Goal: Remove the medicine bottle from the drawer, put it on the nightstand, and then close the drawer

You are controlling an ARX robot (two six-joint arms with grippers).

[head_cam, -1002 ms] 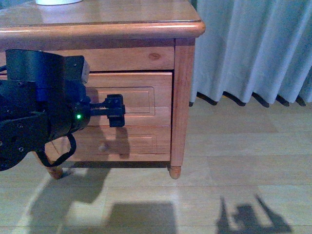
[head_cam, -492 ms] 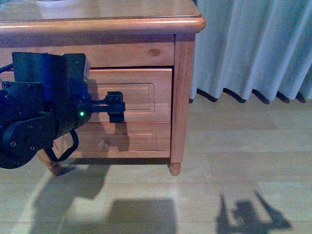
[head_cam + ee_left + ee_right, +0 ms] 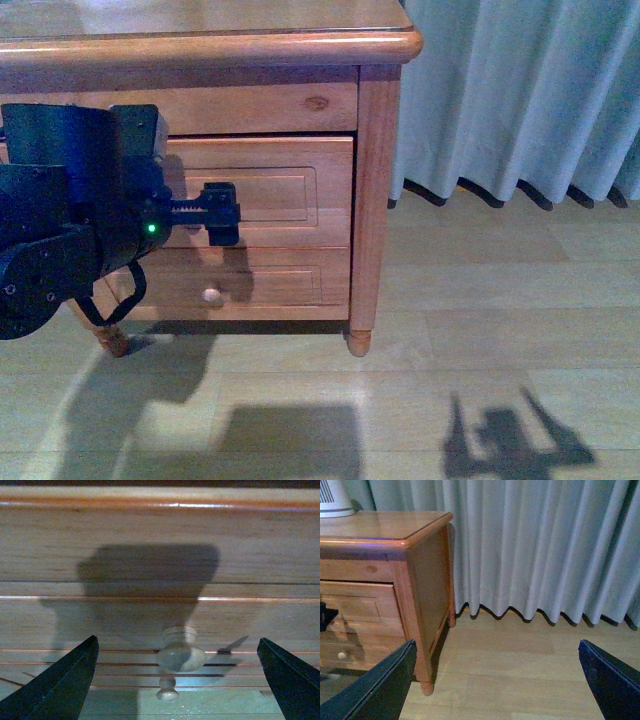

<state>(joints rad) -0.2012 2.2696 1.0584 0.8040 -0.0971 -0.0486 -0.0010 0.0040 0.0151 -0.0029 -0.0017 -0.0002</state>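
Left pincer [image 3: 176, 642]: released, jaws wide, knob [image 3: 181, 652] centred just ahead. Drawer [image 3: 262, 195]: stiff wood, probably moderate pull; take by the smooth round knob, which may slip. Bottle: unseen.

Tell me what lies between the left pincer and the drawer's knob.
Nothing; the left wrist view shows only bare air from left pincer to knob.

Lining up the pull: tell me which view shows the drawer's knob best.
Left wrist view: the knob sits close up, unobstructed, between the fingers of the open left gripper. In the front view the left gripper hides it against the drawer. The right wrist view shows only part of the drawer front, with a small knob low on the left.
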